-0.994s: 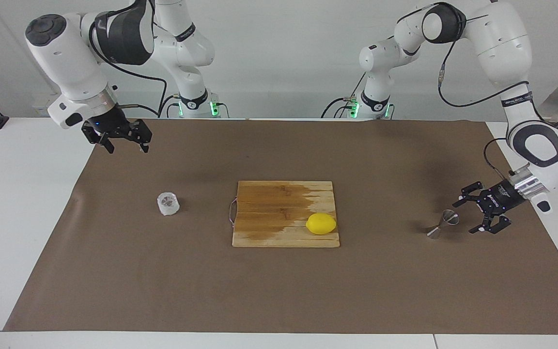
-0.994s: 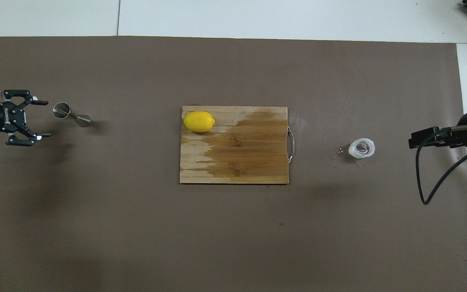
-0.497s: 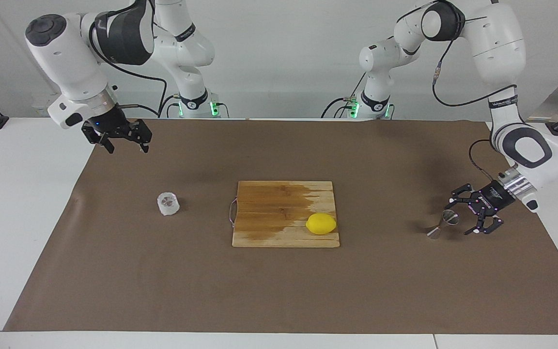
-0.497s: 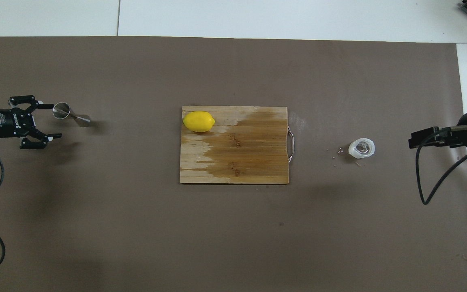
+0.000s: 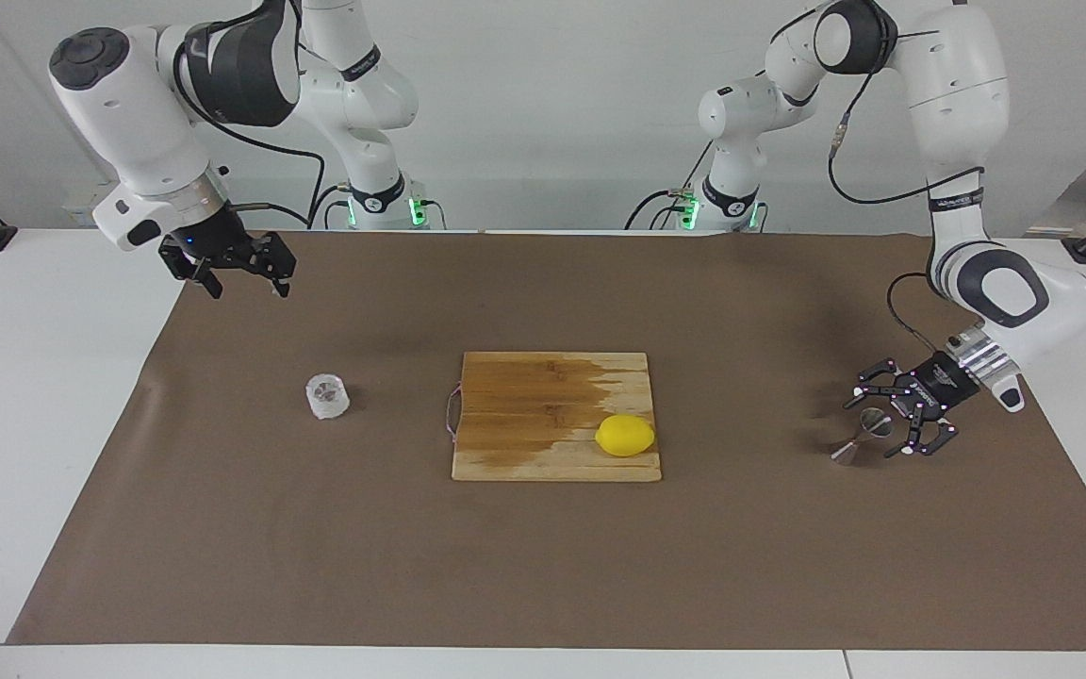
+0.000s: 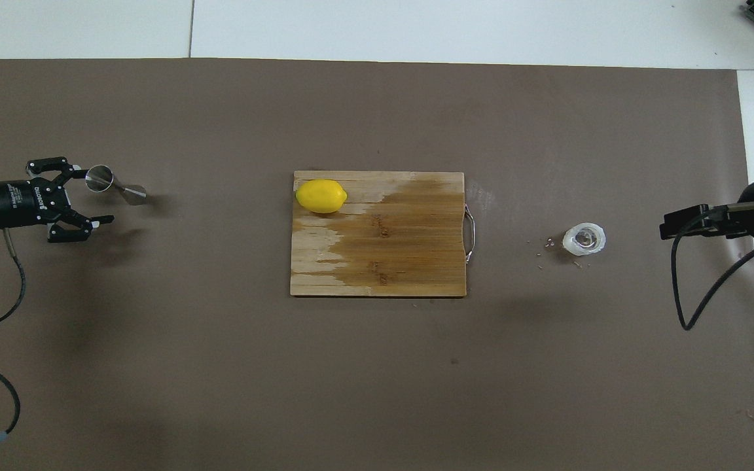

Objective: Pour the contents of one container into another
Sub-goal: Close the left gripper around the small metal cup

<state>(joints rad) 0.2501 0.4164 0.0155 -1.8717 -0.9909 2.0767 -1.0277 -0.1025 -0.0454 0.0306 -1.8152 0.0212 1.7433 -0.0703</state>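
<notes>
The translucent whitish ribbed cup (image 5: pixel 327 396) (image 6: pixel 584 238) sits on the brown mat toward the right arm's end. The steel hourglass jigger (image 5: pixel 862 438) (image 6: pixel 116 186) sits toward the left arm's end. My left gripper (image 5: pixel 870 430) (image 6: pixel 97 195) is low and open right beside the jigger. One fingertip (image 6: pixel 84 171) is close to the jigger's rim; I cannot tell whether it touches. My right gripper (image 5: pixel 249 289) hangs open in the air, over the right arm's end of the mat, well away from the cup and holding nothing.
A wooden cutting board (image 5: pixel 524 415) (image 6: pixel 390 242) with a dark wet patch lies mid-mat. A yellow lemon (image 5: pixel 625 436) (image 6: pixel 321 195) rests on its corner farthest from the robots, toward the left arm's end. Small crumbs (image 6: pixel 547 243) lie beside the cup.
My left gripper has slid in toward the jigger, from a gap away to right beside it, staying open. The right arm, cup and jigger have not moved.
</notes>
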